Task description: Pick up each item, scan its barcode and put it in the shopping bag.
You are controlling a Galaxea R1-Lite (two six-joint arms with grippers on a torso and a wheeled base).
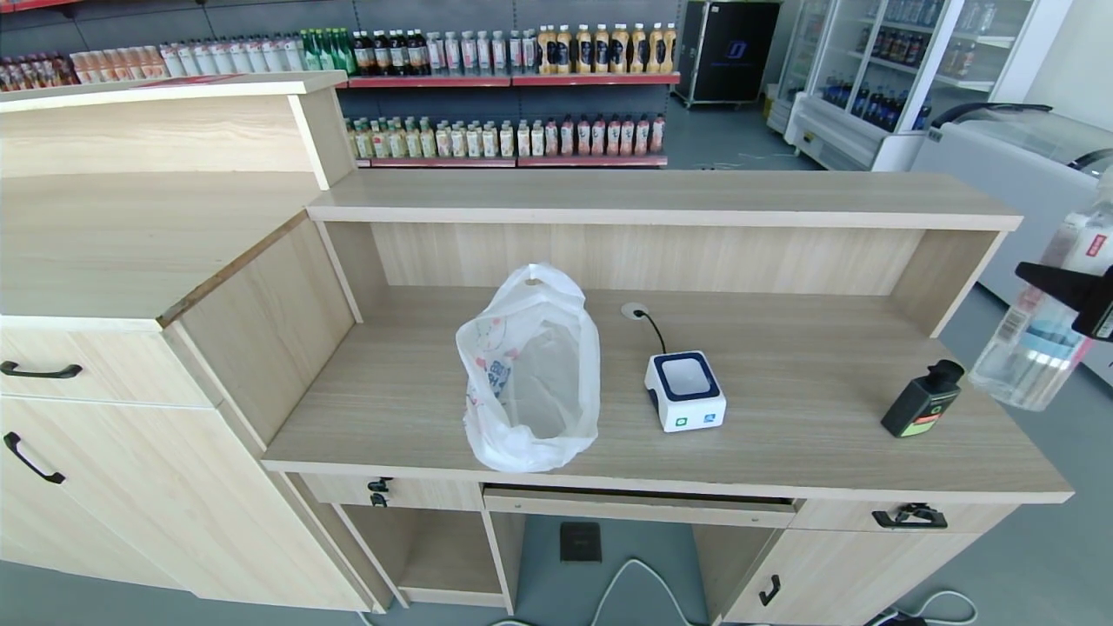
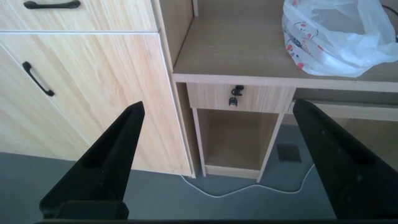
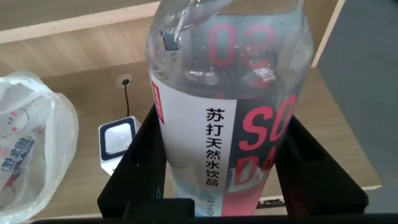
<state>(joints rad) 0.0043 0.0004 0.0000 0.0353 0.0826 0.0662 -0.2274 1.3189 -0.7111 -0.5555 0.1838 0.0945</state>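
Observation:
A clear water bottle point(image 1: 1048, 322) with a white and pink label hangs in the air past the counter's right end, held by my right gripper point(image 1: 1078, 296), which is shut on it; the same bottle point(image 3: 227, 106) is close up in the right wrist view. The white shopping bag point(image 1: 532, 369) stands open on the counter's left half, seen too as bag point(image 2: 339, 34) and bag point(image 3: 31, 149). The white barcode scanner point(image 1: 684, 389) sits mid-counter, also scanner point(image 3: 117, 143). A small dark bottle point(image 1: 923, 400) stands near the right end. My left gripper point(image 2: 217, 162) is open, low beside the cabinets.
The wooden counter point(image 1: 783, 443) has a raised back shelf point(image 1: 661, 196) and side walls. A taller cabinet point(image 1: 130, 261) stands on the left. The scanner's cable point(image 1: 650, 326) runs to a hole behind it. Shelves of drinks and fridges stand behind.

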